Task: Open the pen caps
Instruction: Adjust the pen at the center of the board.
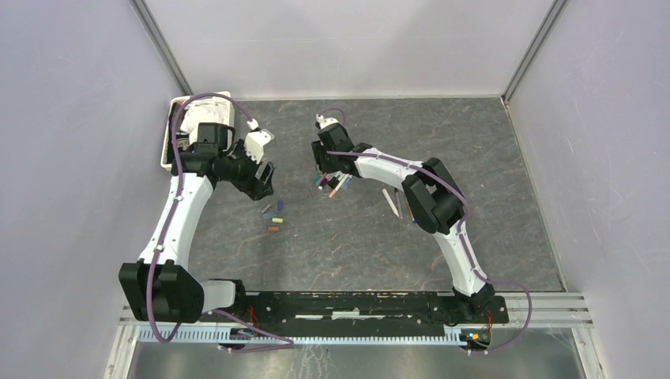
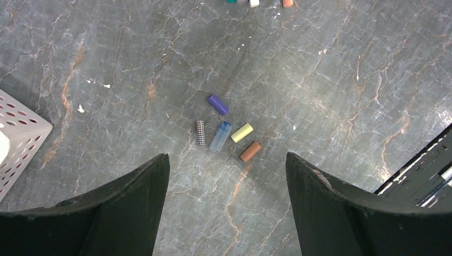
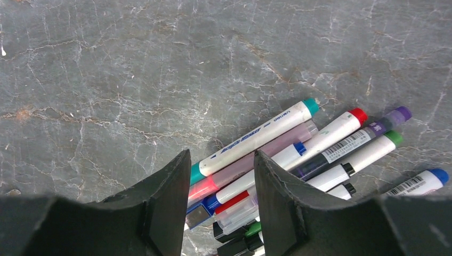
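Several loose pen caps (image 1: pixel 274 215) lie on the grey table: purple (image 2: pixel 218 104), checkered (image 2: pixel 201 133), clear blue (image 2: pixel 220 136), yellow (image 2: pixel 242 132) and orange-brown (image 2: pixel 250 151). My left gripper (image 1: pixel 265 180) hovers just behind them, open and empty (image 2: pixel 226 158). A pile of capped pens (image 1: pixel 336 183) lies at mid table; their caps are teal (image 3: pixel 310 106), red (image 3: pixel 358 114), purple (image 3: pixel 402 113), green (image 3: pixel 394 137) and blue (image 3: pixel 438 175). My right gripper (image 1: pixel 324 166) is low over the pile, and its open jaws (image 3: pixel 222 154) straddle the near ends of several pens.
A white perforated basket (image 1: pixel 170 130) stands at the back left, and its corner shows in the left wrist view (image 2: pixel 21 133). Two thin pens, one white and one grey, lie apart, to the right of the pile. Walls close the table on three sides.
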Robot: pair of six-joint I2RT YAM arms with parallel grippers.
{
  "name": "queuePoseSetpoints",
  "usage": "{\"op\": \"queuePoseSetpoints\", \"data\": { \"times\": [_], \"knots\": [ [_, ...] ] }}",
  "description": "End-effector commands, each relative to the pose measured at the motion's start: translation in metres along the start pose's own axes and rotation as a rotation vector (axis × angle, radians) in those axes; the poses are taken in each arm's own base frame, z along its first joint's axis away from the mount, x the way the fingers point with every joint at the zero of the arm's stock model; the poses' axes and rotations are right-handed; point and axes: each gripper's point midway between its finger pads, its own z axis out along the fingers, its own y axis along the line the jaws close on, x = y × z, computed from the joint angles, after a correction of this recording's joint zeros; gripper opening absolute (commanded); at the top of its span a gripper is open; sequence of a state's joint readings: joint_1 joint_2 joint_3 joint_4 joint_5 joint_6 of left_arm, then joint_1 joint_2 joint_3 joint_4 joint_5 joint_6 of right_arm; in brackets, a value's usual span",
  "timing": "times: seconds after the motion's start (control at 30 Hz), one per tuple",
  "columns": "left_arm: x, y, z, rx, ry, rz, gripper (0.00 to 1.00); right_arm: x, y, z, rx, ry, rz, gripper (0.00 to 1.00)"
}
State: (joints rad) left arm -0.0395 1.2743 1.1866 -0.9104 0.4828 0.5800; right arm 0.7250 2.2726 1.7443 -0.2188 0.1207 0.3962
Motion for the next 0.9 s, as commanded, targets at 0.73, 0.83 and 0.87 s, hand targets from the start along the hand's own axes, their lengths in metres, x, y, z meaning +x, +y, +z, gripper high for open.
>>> {"op": "queuePoseSetpoints", "data": {
  "times": [0.73,0.83,0.87],
  "knots": [
    [-0.016,-0.006,-0.014,0.003,-0.068,-0.002,0.84,0.026,0.045,0.027,-0.054,0.054,-0.006,0.36],
    [-0.017,-0.006,-0.014,0.004,-0.067,0.002,0.84,0.029,0.056,0.028,-0.071,0.051,-0.047,0.2],
    [-0.017,-0.006,-0.014,0.003,-0.067,0.003,0.84,0.03,0.061,0.028,-0.078,0.053,-0.063,0.19]
  ]
}}
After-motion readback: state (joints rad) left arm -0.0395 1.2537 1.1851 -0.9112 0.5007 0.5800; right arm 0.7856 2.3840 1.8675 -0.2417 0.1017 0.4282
